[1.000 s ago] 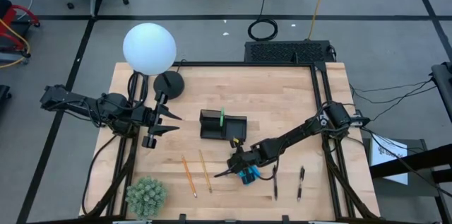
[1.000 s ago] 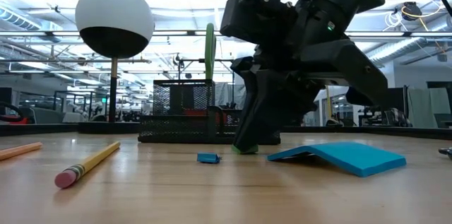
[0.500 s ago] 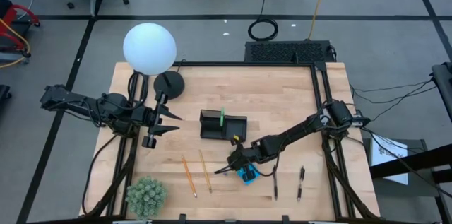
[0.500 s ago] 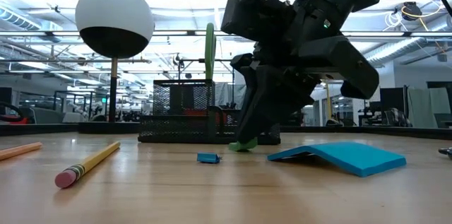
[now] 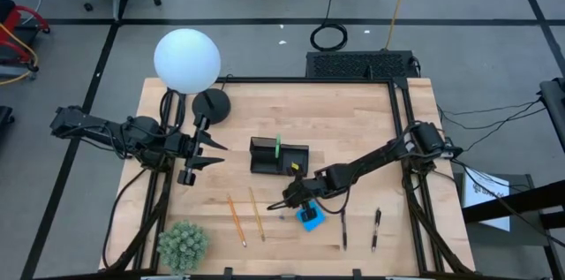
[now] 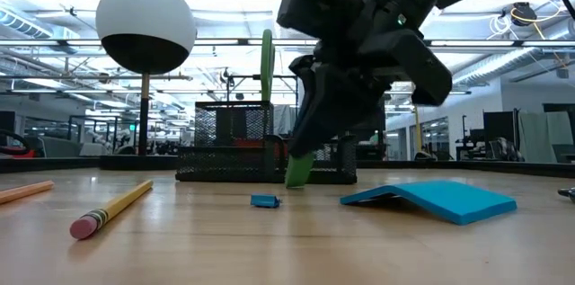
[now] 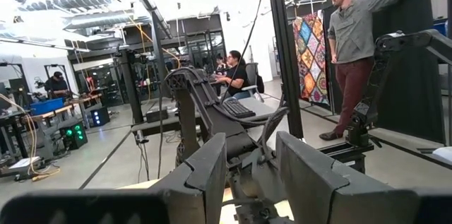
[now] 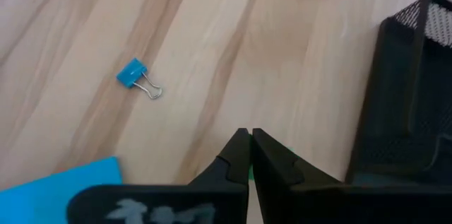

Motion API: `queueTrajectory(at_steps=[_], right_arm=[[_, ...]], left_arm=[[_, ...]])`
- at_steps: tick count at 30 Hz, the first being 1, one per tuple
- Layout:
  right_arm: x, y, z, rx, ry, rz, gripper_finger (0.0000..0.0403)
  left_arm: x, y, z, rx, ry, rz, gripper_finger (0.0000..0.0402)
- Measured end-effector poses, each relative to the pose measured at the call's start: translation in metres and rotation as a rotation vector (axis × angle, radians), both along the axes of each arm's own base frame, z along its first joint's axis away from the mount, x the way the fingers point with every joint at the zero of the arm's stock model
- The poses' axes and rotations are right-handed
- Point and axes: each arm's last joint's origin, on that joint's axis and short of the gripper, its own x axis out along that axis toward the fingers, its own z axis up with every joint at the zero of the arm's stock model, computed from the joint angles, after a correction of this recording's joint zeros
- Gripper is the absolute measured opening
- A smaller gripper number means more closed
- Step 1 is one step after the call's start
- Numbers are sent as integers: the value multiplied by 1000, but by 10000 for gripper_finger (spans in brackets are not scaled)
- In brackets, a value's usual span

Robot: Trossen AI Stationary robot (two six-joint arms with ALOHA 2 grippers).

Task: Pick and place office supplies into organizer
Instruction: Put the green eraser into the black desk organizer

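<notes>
Right end effector (image 6: pixel 301 164) lifted, clamped on green piece (image 6: pixel 298 170), near organizer (image 6: pixel 235 146)

The desk (image 5: pixel 353 121) is evenly lit from above, and the arms drop only small, soft shadows on the wood. Seen from low down, rows of bright ceiling lights glare behind everything, so the white globe lamp (image 6: pixel 145 26) looks dark underneath. The pencil (image 6: pixel 112 209) close to that camera is a bit blurry. In the left wrist view the near fingers (image 7: pixel 212 174) are soft.
</notes>
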Motion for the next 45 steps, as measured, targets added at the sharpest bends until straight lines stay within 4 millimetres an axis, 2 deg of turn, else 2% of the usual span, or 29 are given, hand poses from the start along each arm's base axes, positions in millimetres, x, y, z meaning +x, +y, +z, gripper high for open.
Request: queueTrajectory(at_steps=[12, 21, 30, 40, 45], right_arm=[[1, -1, 12, 24, -42, 24, 0], [4, -10, 20, 26, -77, 11, 0], [12, -13, 32, 79, -189, 89, 0], [21, -37, 38, 56, -225, 55, 0], [27, -49, 42, 100, -274, 75, 0]], left_arm=[[0, 0, 0, 0, -1, 0, 131], [0, 0, 1, -6, -13, -1, 131], [0, 0, 1, -6, -14, -1, 131], [0, 0, 1, -10, -13, -2, 131], [0, 0, 1, -9, -14, -2, 131]])
